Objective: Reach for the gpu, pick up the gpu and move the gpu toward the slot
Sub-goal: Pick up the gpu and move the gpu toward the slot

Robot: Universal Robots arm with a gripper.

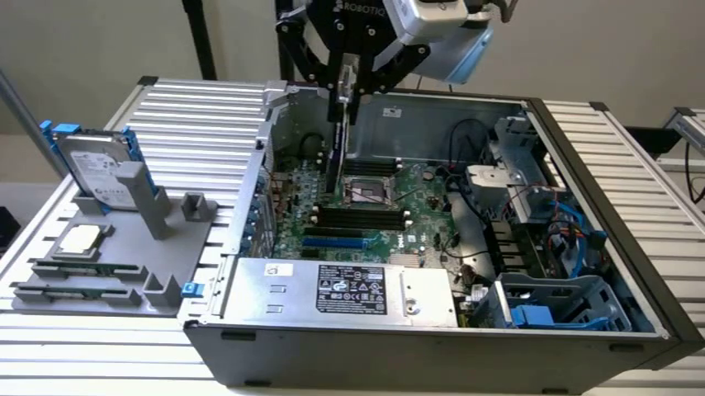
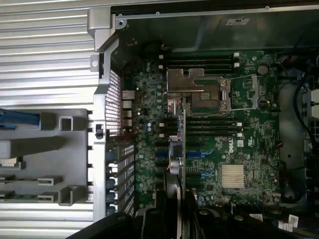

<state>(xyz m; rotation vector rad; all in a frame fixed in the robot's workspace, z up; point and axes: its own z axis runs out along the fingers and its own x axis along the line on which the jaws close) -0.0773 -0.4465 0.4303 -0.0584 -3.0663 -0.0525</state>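
Ext. view, its left to its right. Grey parts tray [image 1: 66,272] on the slatted table [image 1: 198,115], w/ a silver hard drive [image 1: 97,169] in blue rails standing tilted at the back. Small square silver chip [image 1: 79,240] lies flat in front of it. Two thin green strips [image 1: 82,268] sit in the tray's slots nearer the camera (prob. memory sticks, can't confirm).

Next: open PC case [image 1: 441,330], lying on its side, just right of the tray's edge. Silver power supply [image 1: 342,289] w/ a black label along the near wall. Green motherboard [image 1: 375,206] behind it: CPU socket [image 1: 367,190] near centre, black and blue slots below.

Gripper [image 1: 345,78] hangs from above over the case's back-left area. Jaws closed onto the gpu [image 1: 339,140], which hangs edge-on, vertical, its lower edge above the board just left of the socket; contact w/ the board can't be judged.

Far right of case: drive cage [image 1: 551,301] w/ blue plastic, black and blue cables [image 1: 567,227].

Wrist view: gripper [image 2: 174,199] fingers [image 2: 160,204] pinch the gpu [image 2: 177,149], seen edge-on as a thin strip running over the motherboard [image 2: 224,134] beside the socket [image 2: 204,94]. Gold heatsink [image 2: 233,177] sits apart from the card. Grey tray [image 2: 45,149] lies outside the case wall [image 2: 102,124].
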